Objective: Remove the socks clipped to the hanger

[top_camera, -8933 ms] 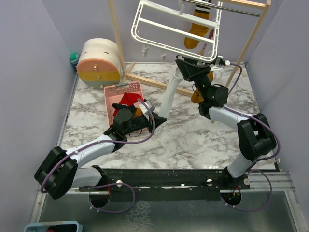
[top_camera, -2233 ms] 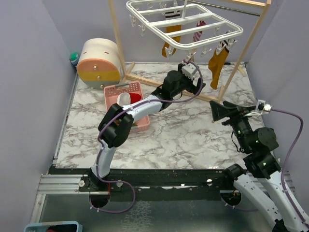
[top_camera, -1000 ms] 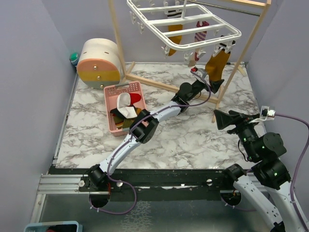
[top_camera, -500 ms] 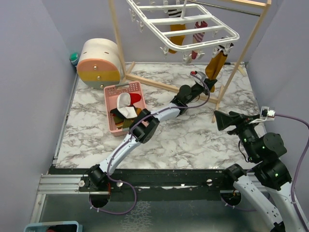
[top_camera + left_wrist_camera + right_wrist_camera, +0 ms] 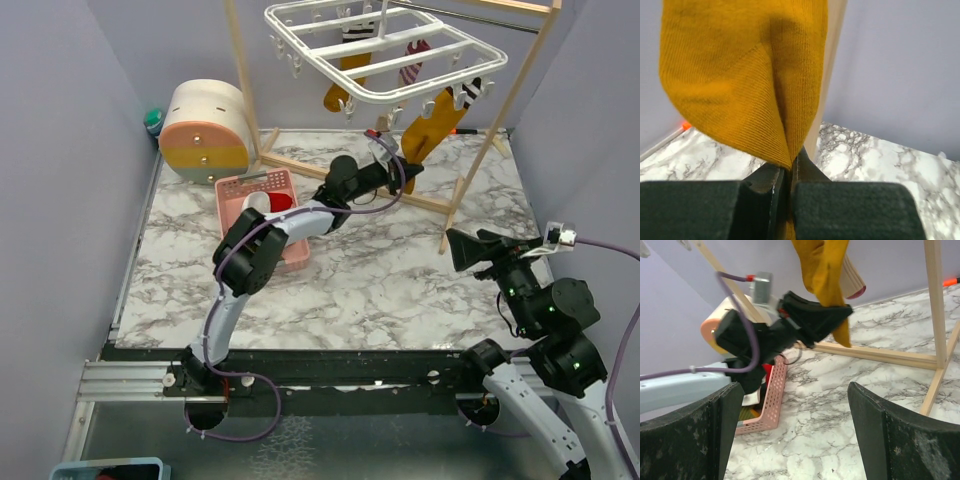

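The white hanger [image 5: 385, 52] hangs from the wooden rack at the back. A mustard sock [image 5: 428, 118] with a striped cuff is clipped to its right corner and slants down to the left. My left gripper [image 5: 406, 166] is shut on that sock's toe; in the left wrist view the yellow fabric [image 5: 745, 75] is pinched between the closed jaws [image 5: 788, 176]. Another mustard sock [image 5: 340, 88] and a red striped sock [image 5: 412, 62] hang further back. My right gripper [image 5: 470, 250] is open and empty, raised at the right, facing the sock [image 5: 822, 265] and the left gripper [image 5: 815, 315].
A pink basket [image 5: 262, 215] holding several removed socks sits left of centre, also in the right wrist view [image 5: 767, 400]. A round wooden drawer box [image 5: 205, 128] stands at the back left. The wooden rack's slanted pole [image 5: 500, 120] and floor rail [image 5: 310, 172] frame the hanger.
My left gripper has moved left and back with the sock's toe, pulling the sock slanted. The hanger has swung. The right arm has moved away from the hanger to the right.
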{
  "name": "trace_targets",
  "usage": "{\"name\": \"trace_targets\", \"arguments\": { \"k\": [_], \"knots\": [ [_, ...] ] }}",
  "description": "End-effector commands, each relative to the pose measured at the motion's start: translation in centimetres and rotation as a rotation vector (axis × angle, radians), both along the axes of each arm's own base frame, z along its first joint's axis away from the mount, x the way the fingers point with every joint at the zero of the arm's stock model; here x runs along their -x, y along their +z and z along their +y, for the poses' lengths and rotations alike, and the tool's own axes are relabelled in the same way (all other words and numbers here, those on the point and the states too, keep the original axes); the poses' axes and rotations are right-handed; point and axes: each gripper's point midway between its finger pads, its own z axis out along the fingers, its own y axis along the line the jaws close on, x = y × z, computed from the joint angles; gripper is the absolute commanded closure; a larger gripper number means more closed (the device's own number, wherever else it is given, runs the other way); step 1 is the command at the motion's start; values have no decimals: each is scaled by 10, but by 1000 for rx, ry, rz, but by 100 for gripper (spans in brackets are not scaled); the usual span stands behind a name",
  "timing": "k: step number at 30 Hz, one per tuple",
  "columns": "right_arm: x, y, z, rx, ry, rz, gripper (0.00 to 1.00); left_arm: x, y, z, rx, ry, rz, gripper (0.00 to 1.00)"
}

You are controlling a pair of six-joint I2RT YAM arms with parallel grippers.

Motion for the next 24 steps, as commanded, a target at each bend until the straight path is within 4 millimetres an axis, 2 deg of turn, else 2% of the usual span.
{"name": "trace_targets", "arguments": {
  "k": [1, 9, 14, 19, 24],
  "knots": [
    [-2, 14, 5, 19, 23, -34, 9, 37, 43, 37, 6, -120, -42, 100],
    [-5, 12, 7, 15, 24, -42, 9, 93, 73, 70, 3, -209, -32, 100],
    [-6, 19, 1, 23, -7, -68, 9, 128, 90, 91, 5, -244, -42, 100],
    [-6, 28, -1, 30, -13, -109, 8, 159, 84, 123, -51, -203, -35, 100],
    [-9, 30, 5, 18, 3, -144, 8, 186, 65, 150, -95, -182, 21, 100]
  ]
}}
